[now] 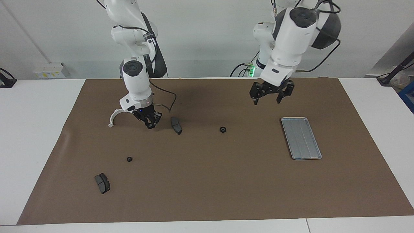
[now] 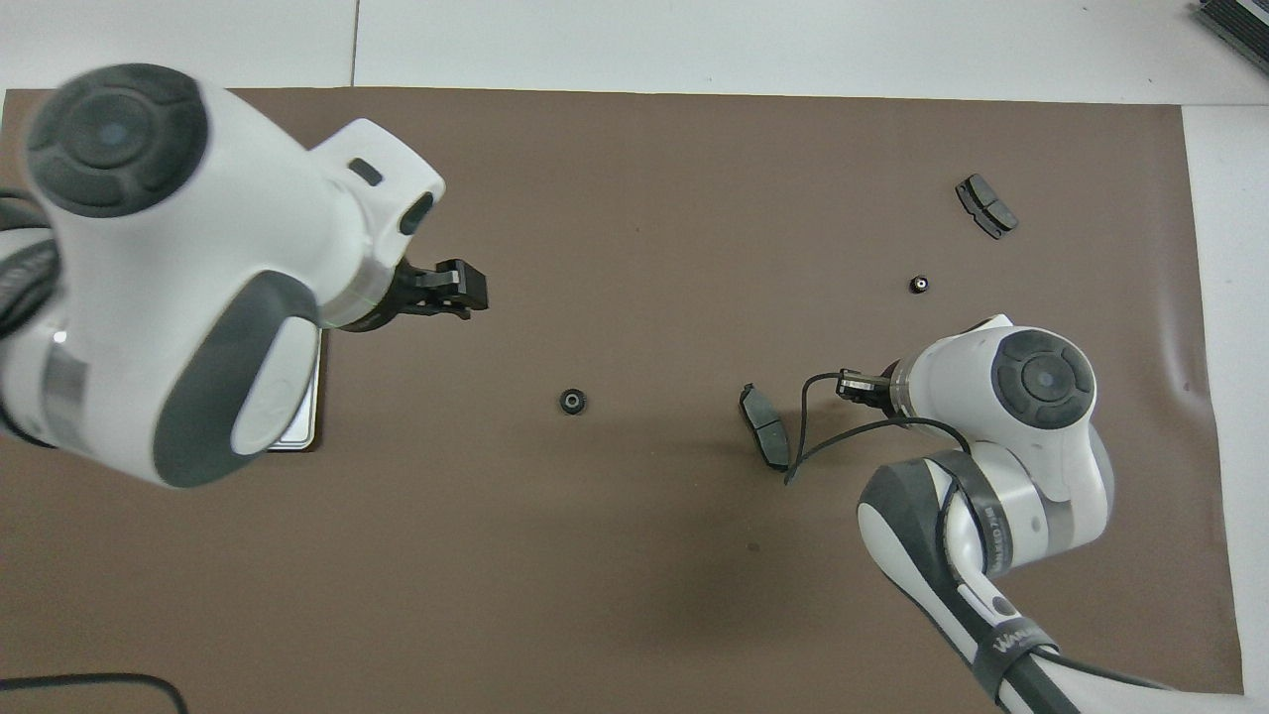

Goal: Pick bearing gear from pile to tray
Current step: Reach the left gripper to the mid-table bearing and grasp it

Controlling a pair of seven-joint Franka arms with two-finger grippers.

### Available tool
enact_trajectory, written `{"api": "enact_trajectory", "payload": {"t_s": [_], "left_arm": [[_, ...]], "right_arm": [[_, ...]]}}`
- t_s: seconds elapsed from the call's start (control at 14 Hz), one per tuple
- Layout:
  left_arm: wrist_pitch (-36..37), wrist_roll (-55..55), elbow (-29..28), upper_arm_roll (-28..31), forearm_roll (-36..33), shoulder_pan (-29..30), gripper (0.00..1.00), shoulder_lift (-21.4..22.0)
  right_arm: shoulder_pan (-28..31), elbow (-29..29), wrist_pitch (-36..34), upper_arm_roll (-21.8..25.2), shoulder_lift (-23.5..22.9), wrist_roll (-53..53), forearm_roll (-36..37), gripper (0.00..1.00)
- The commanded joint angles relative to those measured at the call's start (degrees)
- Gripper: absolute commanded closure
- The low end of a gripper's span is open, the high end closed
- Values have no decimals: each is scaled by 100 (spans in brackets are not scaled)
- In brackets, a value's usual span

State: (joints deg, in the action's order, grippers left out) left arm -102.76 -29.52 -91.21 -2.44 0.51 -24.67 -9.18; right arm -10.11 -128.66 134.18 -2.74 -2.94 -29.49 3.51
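One bearing gear [image 1: 222, 129] [image 2: 572, 402], a small black ring, lies mid-mat. A second gear [image 1: 129, 159] [image 2: 919, 285] lies toward the right arm's end, among the scattered pile. The grey tray [image 1: 300, 138] sits toward the left arm's end, and the left arm covers most of the tray [image 2: 297, 436] in the overhead view. My left gripper [image 1: 270, 97] [image 2: 481, 293] hangs open and empty over the mat between the tray and the mid-mat gear. My right gripper [image 1: 150, 125] is low over the mat between the white bracket [image 1: 113, 118] and a dark pad [image 1: 176, 125]. Its tips are drawn together; anything between them is hidden.
A second dark pad [image 1: 102, 183] [image 2: 986, 205] lies farthest from the robots at the right arm's end. The first pad [image 2: 765, 426] lies beside the right arm's trailing cable [image 2: 803, 446]. A brown mat [image 1: 207, 194] covers the white table.
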Motion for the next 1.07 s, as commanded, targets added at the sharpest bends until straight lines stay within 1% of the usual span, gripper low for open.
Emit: {"api": "enact_trajectory", "payload": {"t_s": [0.0, 0.07, 0.14, 0.21, 0.29, 0.36, 0.57, 1.0], "left_arm": [[-507, -466, -63, 95, -16, -345, 0, -539], [-577, -502, -63, 103, -129, -520, 0, -854], [-883, -615, -89, 95, -209, -574, 0, -1136], [-1364, -773, -272, 95, -218, -574, 0, -1295], [-1848, -792, -535, 95, -209, -540, 0, -1314], [-2183, -792, -790, 95, -209, -504, 0, -1289], [-2292, -783, -1152, 95, -209, -513, 0, -1227], [-2459, -818, -1557, 60, -183, -601, 0, -1069]], "right_arm": [[27, 874, -601, -77, -399, 224, -105, 100], [27, 1095, -786, -86, -470, 224, -105, 100], [44, 1149, -814, -86, -496, 233, -105, 100], [53, 1150, -815, -86, -497, 233, -105, 100], [44, 1150, -815, -86, -497, 233, -105, 100], [36, 1150, -806, -86, -497, 233, -105, 100], [27, 1141, -806, -95, -497, 233, -105, 100], [-35, 1115, -771, -95, -497, 233, -105, 100]]}}
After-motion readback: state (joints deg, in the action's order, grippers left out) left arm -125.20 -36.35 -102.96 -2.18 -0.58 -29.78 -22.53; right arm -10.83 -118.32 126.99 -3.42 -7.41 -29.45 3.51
